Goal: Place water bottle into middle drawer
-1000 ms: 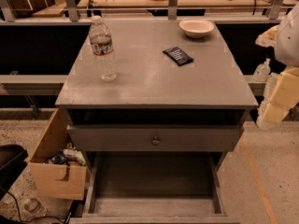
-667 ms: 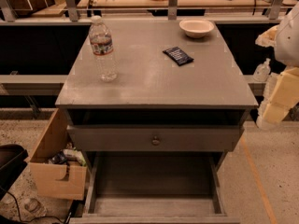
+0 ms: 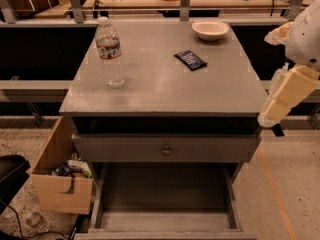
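The water bottle (image 3: 109, 51) stands upright on the left part of the grey cabinet top (image 3: 165, 84). It is clear, with a white cap and a dark-and-red label band. The middle drawer (image 3: 165, 196) is pulled out at the bottom of the cabinet, and its bare grey floor holds nothing. My gripper (image 3: 274, 113) hangs on its cream-coloured arm off the right edge of the cabinet, well above the height of the top. It is far from the bottle and holds nothing that I can see.
A white bowl (image 3: 210, 29) and a dark flat packet (image 3: 190, 60) lie on the back right of the top. A shut drawer front with a round knob (image 3: 166, 149) sits above the open drawer. An open cardboard box (image 3: 57, 179) with clutter stands on the floor at left.
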You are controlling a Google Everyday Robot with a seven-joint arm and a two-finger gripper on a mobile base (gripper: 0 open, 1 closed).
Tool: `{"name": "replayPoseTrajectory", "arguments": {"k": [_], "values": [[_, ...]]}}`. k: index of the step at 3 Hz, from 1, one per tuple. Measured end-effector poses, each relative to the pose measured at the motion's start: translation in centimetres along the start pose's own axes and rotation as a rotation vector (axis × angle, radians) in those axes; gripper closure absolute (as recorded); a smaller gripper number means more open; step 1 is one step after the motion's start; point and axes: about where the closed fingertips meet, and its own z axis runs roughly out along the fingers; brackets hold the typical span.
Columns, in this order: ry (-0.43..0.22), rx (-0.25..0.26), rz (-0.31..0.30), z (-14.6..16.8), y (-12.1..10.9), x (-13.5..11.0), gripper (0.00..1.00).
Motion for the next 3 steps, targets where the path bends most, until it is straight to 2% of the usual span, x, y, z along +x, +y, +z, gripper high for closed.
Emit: {"name": "replayPoseTrajectory", "arguments": {"k": [1,2,3], "values": [[-0.226,0.026,0.109,2.6,-3.1,-1.4,0.0],[-0.476,0.054,0.174,4.9,-6.0,-4.3,0.0],[-0.702,0.091,0.208,4.7,-9.1,-9.8,0.0]]}}
